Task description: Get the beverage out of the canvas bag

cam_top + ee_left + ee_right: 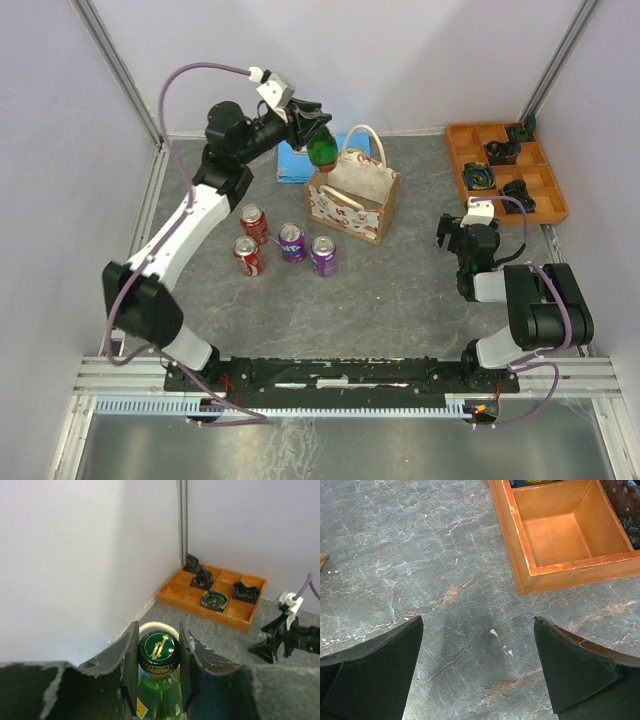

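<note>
The canvas bag (pixel 352 198) stands on the table, beige with cream loop handles and a red-and-dark print. My left gripper (pixel 312 125) is shut on the neck of a green glass bottle (pixel 322 150) and holds it in the air above the bag's left end. In the left wrist view the bottle (pixel 158 652), with its green cap and gold emblem, sits clamped between the two fingers of the left gripper (pixel 158 647). My right gripper (pixel 455 231) is open and empty, low over the bare table; it shows in the right wrist view (pixel 478 650).
Several soda cans (pixel 288 243), red and purple, stand left of the bag. A flat blue rectangle (pixel 295 165) lies behind the bag. An orange compartment tray (pixel 505 170) with dark objects sits at the back right, also in the wrist views (pixel 212 596) (pixel 560 535).
</note>
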Robot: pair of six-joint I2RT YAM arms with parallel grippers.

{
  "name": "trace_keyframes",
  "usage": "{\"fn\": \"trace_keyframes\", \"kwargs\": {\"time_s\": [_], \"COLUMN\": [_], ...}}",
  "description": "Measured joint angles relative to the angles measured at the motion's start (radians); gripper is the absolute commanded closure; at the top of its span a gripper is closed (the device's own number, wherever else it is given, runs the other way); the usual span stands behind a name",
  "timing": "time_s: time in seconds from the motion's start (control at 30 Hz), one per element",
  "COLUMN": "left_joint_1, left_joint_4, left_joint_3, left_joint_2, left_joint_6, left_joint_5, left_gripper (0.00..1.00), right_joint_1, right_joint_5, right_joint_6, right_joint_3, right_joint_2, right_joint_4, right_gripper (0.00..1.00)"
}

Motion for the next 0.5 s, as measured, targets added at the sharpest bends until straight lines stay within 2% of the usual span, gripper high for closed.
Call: {"fn": "trace_keyframes", "kwargs": {"time_s": [0.23, 0.5], "left_joint_1": [-0.021, -0.097], "left_joint_4": [-0.154, -0.391], "left_joint_3": [-0.015, -0.23], "left_joint_2": [-0.222, -0.453], "left_joint_6": [0.063, 0.126], "left_joint_5": [-0.108, -0.337], "left_gripper": [0.97, 0.97], "right_joint_1": [0.0, 0.0], "right_joint_5": [0.0, 0.0], "right_joint_6": [0.0, 0.0], "right_joint_3": [0.0, 0.0], "right_joint_2": [0.0, 0.0], "right_joint_4": [0.0, 0.0], "right_gripper": [0.01, 0.01]}}
